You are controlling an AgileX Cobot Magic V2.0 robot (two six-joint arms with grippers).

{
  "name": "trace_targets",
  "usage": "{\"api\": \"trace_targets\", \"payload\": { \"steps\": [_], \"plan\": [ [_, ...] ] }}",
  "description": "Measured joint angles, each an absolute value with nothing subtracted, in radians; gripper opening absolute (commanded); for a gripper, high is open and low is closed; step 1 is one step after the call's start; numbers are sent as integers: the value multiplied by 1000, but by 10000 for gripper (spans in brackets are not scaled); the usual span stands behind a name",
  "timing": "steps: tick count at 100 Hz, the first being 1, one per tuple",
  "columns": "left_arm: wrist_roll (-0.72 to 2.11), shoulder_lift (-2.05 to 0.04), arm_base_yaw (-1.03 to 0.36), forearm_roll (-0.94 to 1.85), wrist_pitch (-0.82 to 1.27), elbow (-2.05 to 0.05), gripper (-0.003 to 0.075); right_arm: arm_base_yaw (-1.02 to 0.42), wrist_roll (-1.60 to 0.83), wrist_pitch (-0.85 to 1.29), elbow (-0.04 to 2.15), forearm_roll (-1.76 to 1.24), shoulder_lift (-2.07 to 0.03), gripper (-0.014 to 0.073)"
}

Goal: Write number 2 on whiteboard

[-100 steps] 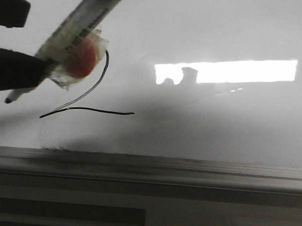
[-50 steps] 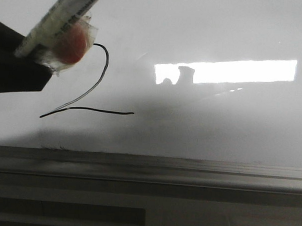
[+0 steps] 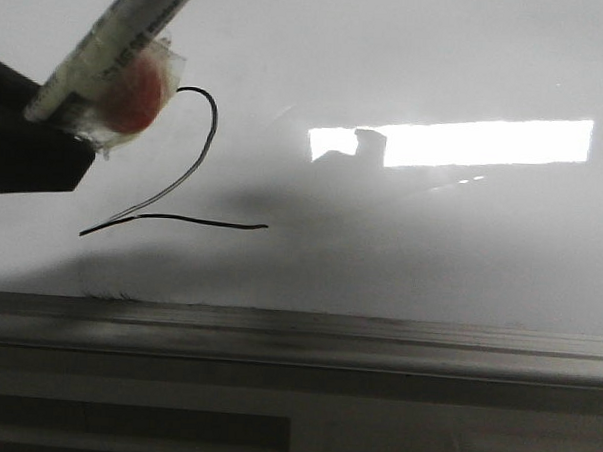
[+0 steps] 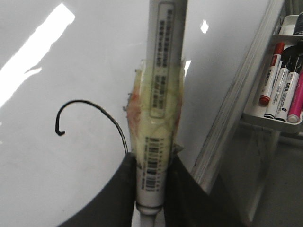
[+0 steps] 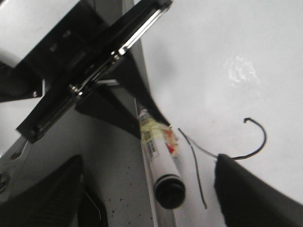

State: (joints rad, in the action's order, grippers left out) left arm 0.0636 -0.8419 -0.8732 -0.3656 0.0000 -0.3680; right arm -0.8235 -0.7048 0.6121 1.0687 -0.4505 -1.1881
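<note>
The number 2 [image 3: 189, 176] is a thin black marker digit on the whiteboard [image 3: 431, 242], with a curved back, a long diagonal and a flat base stroke. Its hook and curve show in the left wrist view [image 4: 87, 111] and the right wrist view [image 5: 251, 139]. My left gripper [image 4: 151, 194] is shut on a white marker [image 4: 161, 94] wrapped in yellowish tape with a red patch [image 3: 132, 89]. The marker is off the board, at the upper left of the digit. My right gripper [image 5: 149, 196] is open and empty, its fingers [image 5: 251, 194] wide apart.
A grey metal frame edge [image 3: 297, 331] runs along the whiteboard's bottom. A bright light reflection [image 3: 455, 141] lies on the board to the right. A white tray [image 4: 274, 118] with several spare markers [image 4: 284, 90] hangs beside the board.
My left gripper and the marker have moved slightly to the left, uncovering more of the top of the digit. The marker's tip has left the front view.
</note>
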Motion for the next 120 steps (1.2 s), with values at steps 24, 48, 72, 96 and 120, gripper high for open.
{"api": "trace_targets", "payload": {
  "steps": [24, 48, 72, 96, 120],
  "plan": [
    [62, -842, -873, 111, 43, -368, -20, -725, -691, 517, 1069, -451, -1120, 492],
    [58, -846, -749, 392, 0, -368, -20, -700, -689, 537, 1069, -452, -1062, 493],
    [56, -846, -546, 461, 73, -364, -20, -700, -685, 543, 1069, -452, -1061, 493],
    [56, -846, -520, 464, 136, -364, -19, -700, -685, 547, 1069, -452, -1061, 493],
    [56, -872, -520, 464, 127, -364, -19, -700, -685, 562, 1069, -452, -1061, 493]
  ]
}}
